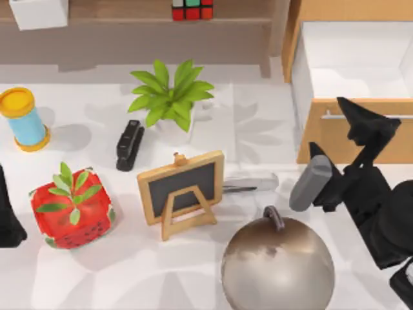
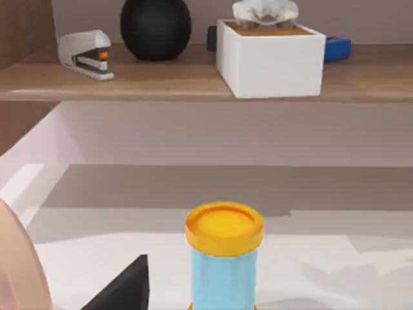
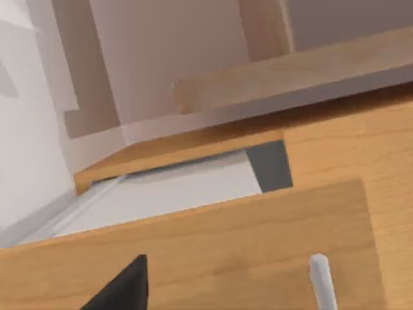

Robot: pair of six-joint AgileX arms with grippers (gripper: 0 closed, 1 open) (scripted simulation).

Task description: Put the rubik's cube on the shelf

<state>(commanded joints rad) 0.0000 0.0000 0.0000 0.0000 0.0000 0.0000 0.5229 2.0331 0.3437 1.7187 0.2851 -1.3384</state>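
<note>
The top view looks down on the table with the shelf (image 1: 148, 19) along its far edge, the left wrist view faces that shelf (image 2: 129, 81) low and level from in front of it, and the right wrist view sits close against the drawer cabinet (image 3: 213, 252).

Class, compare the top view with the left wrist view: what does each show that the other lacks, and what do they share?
Top view alone: the rubik's cube resting on the shelf, a potted plant, a small chalkboard, the strawberry cube and the right gripper by the open drawer. Left wrist view alone: a white stapler and a black ball on the shelf. Shared: the yellow-lidded blue tube and the white box.
</note>
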